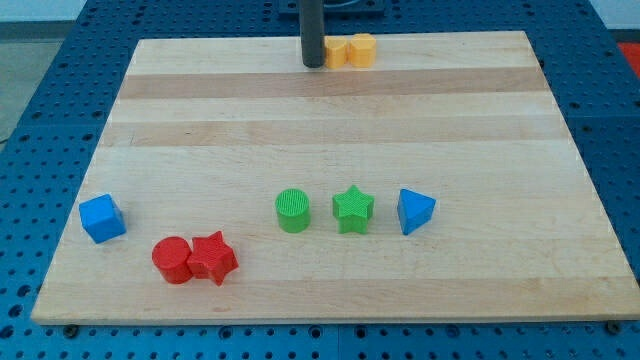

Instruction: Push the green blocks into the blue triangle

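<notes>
A green cylinder (292,211) and a green star (352,209) sit side by side in the lower middle of the wooden board (330,110). A blue triangle (414,211) lies just to the right of the star, a small gap apart. My tip (313,64) rests at the view's top edge of the board, far above the green blocks and touching none of them. It stands just left of the yellow blocks.
Two yellow blocks (352,50) sit together at the top, right of my tip. A blue cube-like block (102,218) lies at the lower left. A red cylinder (172,259) and a red star (213,258) touch near the bottom edge.
</notes>
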Available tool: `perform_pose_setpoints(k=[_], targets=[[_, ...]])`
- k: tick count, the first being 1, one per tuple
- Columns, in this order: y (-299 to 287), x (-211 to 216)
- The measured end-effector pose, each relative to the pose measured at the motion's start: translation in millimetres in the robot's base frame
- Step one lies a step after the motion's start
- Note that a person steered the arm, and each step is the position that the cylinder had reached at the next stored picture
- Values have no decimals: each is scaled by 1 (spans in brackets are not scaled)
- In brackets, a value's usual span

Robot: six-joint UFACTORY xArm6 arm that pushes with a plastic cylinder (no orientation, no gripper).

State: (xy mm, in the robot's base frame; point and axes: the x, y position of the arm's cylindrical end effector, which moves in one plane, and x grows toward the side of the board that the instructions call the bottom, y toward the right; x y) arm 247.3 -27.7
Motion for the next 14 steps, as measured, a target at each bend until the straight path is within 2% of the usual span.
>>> perform_pose_setpoints(k=[2, 4, 5, 6, 7, 8, 9, 10, 12, 14], targets=[[1, 14], [13, 120], [-63, 180], [-75, 254], [-31, 259], [21, 227], [36, 202], [34, 202], [-2, 232], [-4, 234]])
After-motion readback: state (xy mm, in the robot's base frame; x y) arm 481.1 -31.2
